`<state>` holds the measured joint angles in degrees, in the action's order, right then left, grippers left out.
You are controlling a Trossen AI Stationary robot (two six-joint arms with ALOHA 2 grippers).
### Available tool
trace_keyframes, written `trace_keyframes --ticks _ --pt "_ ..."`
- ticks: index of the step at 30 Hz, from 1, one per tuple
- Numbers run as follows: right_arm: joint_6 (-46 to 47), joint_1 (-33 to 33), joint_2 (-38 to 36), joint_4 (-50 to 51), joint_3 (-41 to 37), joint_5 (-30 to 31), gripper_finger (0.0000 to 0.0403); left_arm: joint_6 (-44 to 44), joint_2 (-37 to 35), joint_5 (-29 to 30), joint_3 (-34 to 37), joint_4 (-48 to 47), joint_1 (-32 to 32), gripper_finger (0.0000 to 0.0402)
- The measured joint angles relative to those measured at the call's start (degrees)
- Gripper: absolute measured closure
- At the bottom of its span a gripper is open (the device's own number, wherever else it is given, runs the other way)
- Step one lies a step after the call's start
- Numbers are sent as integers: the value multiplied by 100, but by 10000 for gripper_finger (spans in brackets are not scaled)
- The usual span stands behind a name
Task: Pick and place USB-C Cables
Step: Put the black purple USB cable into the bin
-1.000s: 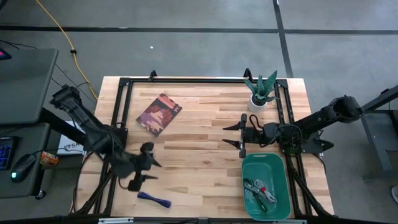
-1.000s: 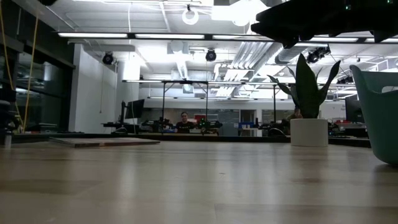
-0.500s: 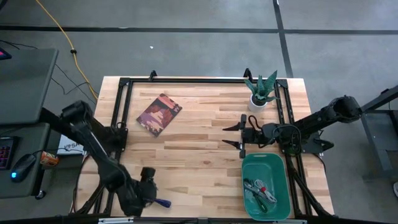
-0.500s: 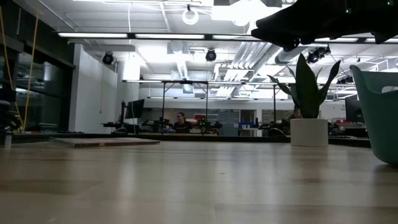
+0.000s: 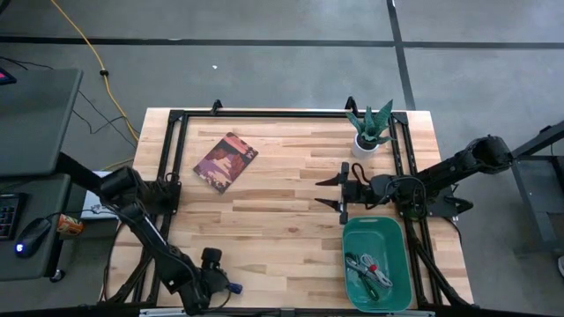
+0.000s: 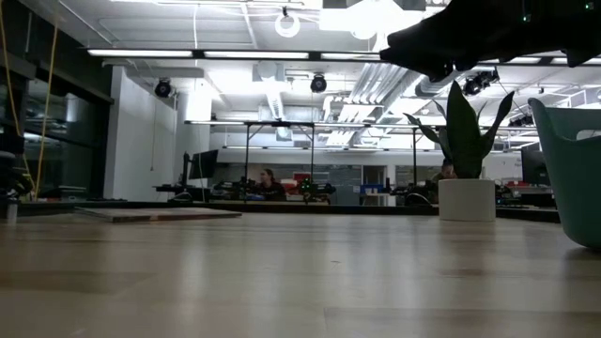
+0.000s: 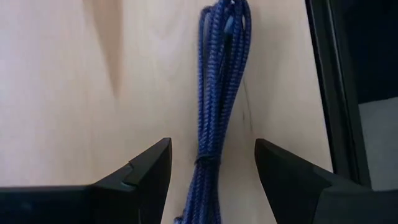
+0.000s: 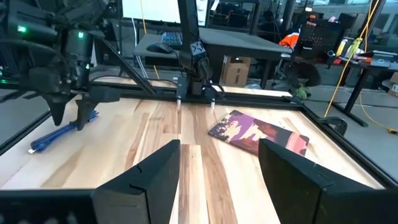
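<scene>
The dark blue USB-C cable [image 7: 221, 93] lies lengthwise on the wood near the table's near-left corner, also in the high view [image 5: 232, 287] and the right wrist view [image 8: 61, 134]. My left gripper [image 7: 212, 147] [image 5: 211, 280] is open and lowered over it, one finger on each side, with wood showing between each finger and the cable. The green, white-and-red and silver-grey cables [image 5: 370, 269] lie inside the green bin [image 5: 398, 282]. My right gripper [image 5: 328, 192] [image 8: 219, 147] is open and hangs above the table beside the bin's far edge.
A brown-red booklet [image 5: 226, 162] lies flat toward the far left. A potted plant [image 5: 368, 132] stands at the far right. The black frame rail [image 7: 333, 87] runs close beside the blue cable along the near edge. Bare wood fills the table's middle.
My left gripper has travelled toward the table's near edge and come down over the dark blue cable, ending with its open fingers on either side of it. The cable has stayed where it lay. My right arm has kept still.
</scene>
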<state>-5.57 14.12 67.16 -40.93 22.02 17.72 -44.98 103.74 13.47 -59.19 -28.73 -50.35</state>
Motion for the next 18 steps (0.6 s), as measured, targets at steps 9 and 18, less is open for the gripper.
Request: trace_keyframes --ticks 9,18 --pt "64 0 0 139 0 0 194 -90 221 -27 -21 -86 9 199" --pt "64 0 0 131 0 -14 194 119 139 -184 -12 -473 79 372"
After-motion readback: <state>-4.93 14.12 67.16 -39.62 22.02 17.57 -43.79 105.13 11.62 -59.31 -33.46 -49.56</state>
